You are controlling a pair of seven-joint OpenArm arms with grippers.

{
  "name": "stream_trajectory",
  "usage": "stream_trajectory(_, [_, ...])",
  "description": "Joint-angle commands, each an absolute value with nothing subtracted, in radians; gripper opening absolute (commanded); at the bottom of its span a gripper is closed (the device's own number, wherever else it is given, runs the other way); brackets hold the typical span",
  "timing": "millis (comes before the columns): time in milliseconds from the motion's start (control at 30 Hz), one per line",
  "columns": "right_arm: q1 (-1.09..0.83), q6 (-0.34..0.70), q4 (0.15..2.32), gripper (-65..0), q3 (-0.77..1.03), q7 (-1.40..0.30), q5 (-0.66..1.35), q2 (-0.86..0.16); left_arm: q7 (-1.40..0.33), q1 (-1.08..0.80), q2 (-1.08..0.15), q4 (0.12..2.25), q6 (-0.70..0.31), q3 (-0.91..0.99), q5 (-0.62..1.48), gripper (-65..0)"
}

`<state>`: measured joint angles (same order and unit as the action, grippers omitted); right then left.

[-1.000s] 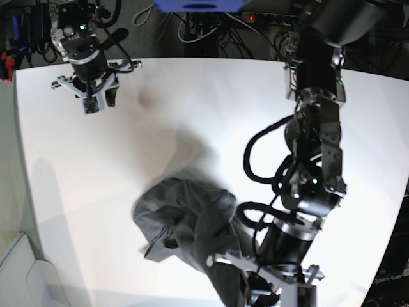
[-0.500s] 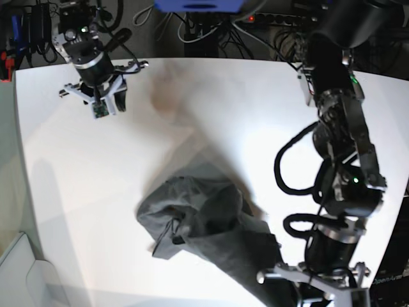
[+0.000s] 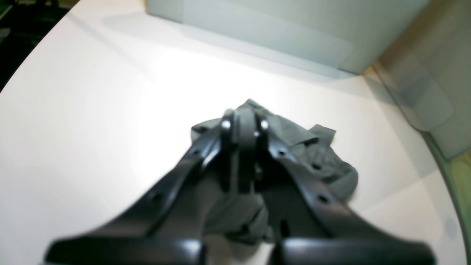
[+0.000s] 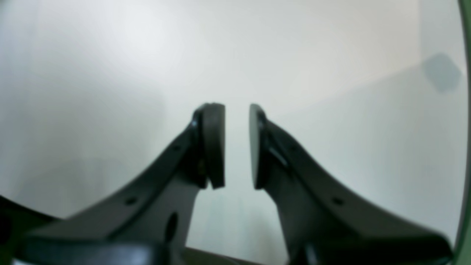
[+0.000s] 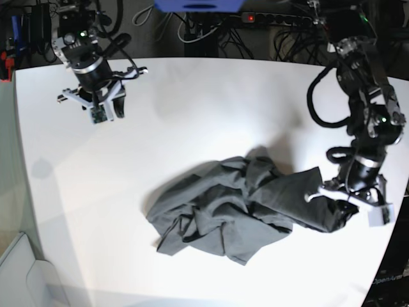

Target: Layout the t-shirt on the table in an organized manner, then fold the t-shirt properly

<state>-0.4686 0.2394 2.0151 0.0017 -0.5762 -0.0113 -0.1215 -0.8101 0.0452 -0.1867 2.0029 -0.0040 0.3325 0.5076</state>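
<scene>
Dragged toward the right of the base view, the t-shirt (image 5: 236, 204) now lies stretched across the lower middle of the desk (image 5: 192, 109) instead of bunched near the bottom edge as in the earlier frames. The left end effector (image 5: 348, 203) has swung from the bottom edge up to mid-right and is pinching one end of the cloth; in the left wrist view its fingers are pressed together on dark fabric. That pull has lengthened the heap, but it remains crumpled, so laying out is only begun and folding is not yet possible, I judge. Meanwhile the right end effector (image 4: 237, 145) hangs over bare desk at the upper left of the base view, its fingers slightly apart and holding nothing. No readable label or writing shows on the shirt.
</scene>
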Motion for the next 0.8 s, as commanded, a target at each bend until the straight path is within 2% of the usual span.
stream_trajectory(0, [-0.472,0.243,2.031,-51.5,0.002,-0.561,-0.007,-0.128,-0.791,0.039,-0.205,2.017,-0.005,0.363,0.515,-64.5])
stream_trajectory(333, [-0.429,0.26,2.031,-51.4,-0.001,-0.57,-0.005,-0.13,-0.803,-0.108,-0.237,1.992,-0.005,0.573,0.504,-63.9])
stream_trajectory(400, [-0.421,0.297,2.031,-51.4,0.002,-0.572,-0.005,-0.13,-0.803,-0.156,-0.239,1.986,-0.005,0.601,0.503,-61.2])
stream_trajectory(567, [-0.401,0.305,2.031,-51.3,-0.018,-0.572,-0.005,-0.128,-0.803,-0.257,-0.239,1.94,-0.005,0.651,0.503,-47.1])
stream_trajectory(767, [-0.352,0.305,2.031,-51.2,-0.084,-0.579,-0.005,-0.133,-0.803,-0.323,-0.288,1.896,-0.005,0.621,0.503,-43.3])
